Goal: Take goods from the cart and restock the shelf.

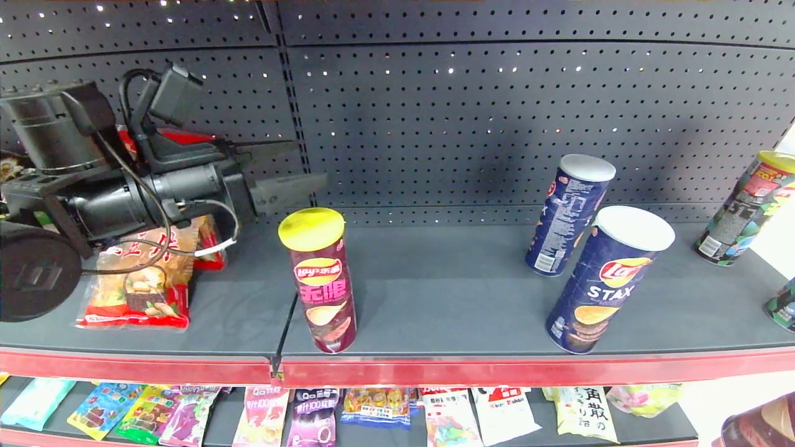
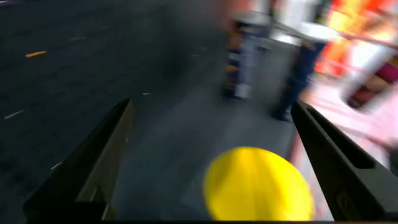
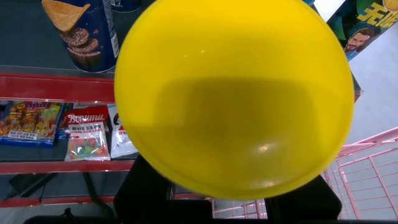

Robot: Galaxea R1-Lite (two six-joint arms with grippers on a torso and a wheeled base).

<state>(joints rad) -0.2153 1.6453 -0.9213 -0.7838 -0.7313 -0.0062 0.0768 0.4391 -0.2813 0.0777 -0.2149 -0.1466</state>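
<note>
The centre can (image 1: 320, 285) is being kept at the near edge of the shelf (image 1: 435, 292). Rightward, the front can (image 1: 605, 279) is being backed by the rear can (image 1: 568, 214). Leftward, the snack bag (image 1: 140, 292) is being overhung by the left gripper (image 1: 310, 162).

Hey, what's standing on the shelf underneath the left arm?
A red snack bag stands leaning back on the shelf, peanuts pictured on it. The left arm covers its top end. A second red packet behind is mostly hidden.

a maroon chip can (image 1: 323, 288) with a yellow lid stands upright at the grey shelf (image 1: 435, 298) front edge; a blue white-lidded can (image 1: 605, 279) and a second blue can (image 1: 568, 214) behind it stand upright well to its right.
</note>
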